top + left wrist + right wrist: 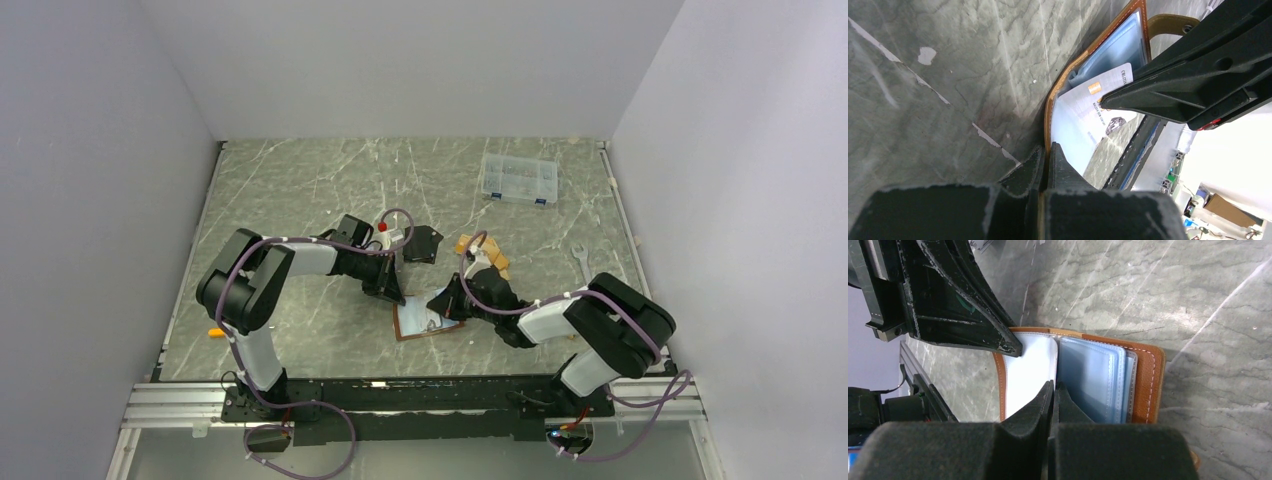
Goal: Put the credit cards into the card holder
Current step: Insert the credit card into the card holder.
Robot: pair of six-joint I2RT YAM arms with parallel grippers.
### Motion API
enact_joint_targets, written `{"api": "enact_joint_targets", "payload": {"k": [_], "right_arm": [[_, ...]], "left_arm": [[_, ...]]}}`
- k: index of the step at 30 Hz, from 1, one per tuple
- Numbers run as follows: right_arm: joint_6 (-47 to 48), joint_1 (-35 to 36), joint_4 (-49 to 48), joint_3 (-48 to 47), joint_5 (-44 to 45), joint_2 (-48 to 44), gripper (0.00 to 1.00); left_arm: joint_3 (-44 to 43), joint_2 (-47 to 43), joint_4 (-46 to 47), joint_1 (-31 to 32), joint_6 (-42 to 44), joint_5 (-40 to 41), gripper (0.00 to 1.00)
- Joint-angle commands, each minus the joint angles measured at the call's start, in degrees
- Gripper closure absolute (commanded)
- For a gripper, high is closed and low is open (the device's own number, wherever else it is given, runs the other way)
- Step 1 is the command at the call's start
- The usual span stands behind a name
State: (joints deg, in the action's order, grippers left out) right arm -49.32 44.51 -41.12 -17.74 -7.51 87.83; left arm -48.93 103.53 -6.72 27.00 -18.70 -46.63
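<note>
I have the holder (412,328) lying open on the table (300,190), between the two arms. My left gripper (1048,150) is closed tight, its tips against the holder's tan rim; I can't tell whether it pinches the leather. My right gripper (1054,387) is closed too, its tip touching a pale card (1083,102) that lies in the open holder beside the blue sleeves (1098,380). The card shows an orange chip and print starting "CR"; the rest I can't read. The black cards (425,243) and orange cards (467,243) lie just behind the holder.
</note>
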Motion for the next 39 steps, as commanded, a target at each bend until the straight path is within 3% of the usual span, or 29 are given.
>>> {"api": "enact_joint_targets", "payload": {"k": [1, 11, 21, 39], "right_arm": [[2.1, 2.3, 8.5, 0.5, 1.6, 2.8, 1.00], [4.1, 3.8, 13.4, -2.6, 1.3, 6.3, 1.00], [4.5, 3.7, 24.3, 0.8, 6.2, -2.8, 0.97], [1.7, 4.1, 26.8, 3.9, 6.1, -3.8, 1.00]], "left_arm": [[-0.2, -1.9, -0.3, 1.1, 0.6, -0.9, 1.00], [-0.5, -1.9, -0.7, 1.2, 0.6, -1.4, 1.00], [-0.6, -1.8, -0.7, 1.2, 0.5, -1.4, 1.00], [-0.3, -2.4, -0.4, 1.3, -0.1, -1.6, 1.00]]}}
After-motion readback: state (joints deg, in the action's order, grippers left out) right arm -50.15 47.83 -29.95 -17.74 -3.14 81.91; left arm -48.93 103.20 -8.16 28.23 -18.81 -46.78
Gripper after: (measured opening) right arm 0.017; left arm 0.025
